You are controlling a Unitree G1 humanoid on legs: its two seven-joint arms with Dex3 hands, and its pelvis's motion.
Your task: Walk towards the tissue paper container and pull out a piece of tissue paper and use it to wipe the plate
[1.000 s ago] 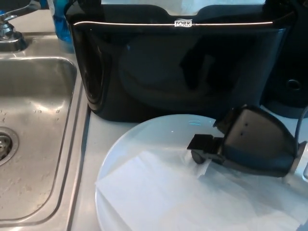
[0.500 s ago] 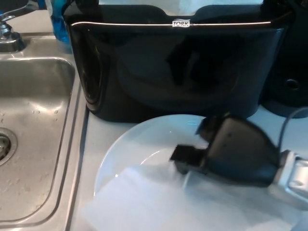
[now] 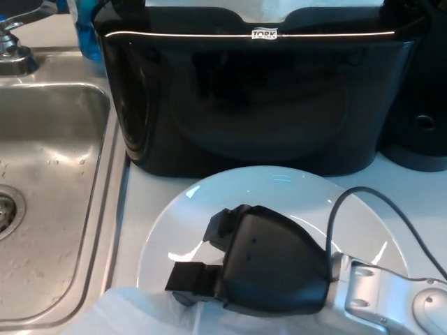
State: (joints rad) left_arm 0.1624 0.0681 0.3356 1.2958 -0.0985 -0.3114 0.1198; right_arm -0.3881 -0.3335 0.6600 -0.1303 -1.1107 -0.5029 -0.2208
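Right robot hand (image 3: pixel 262 269) pressing tissue (image 3: pixel 133 314) on white plate (image 3: pixel 279 192), black tissue dispenser (image 3: pixel 258 91) holding white paper

The right hand (image 3: pixel 262 269) has a smooth, rounded black shell with two tiny holes on top and blocky black fingers (image 3: pixel 187 278). Behind it is a silver-grey wrist (image 3: pixel 370 300) with round screw recesses. A thin black cable (image 3: pixel 363 209) loops from it.

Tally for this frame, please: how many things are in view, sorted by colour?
Black: 3, tissue dispenser, right hand, round object at far right
White: 2, plate, tissue paper
Steel: 2, sink, faucet
Blue: 1, bottle
Total: 8
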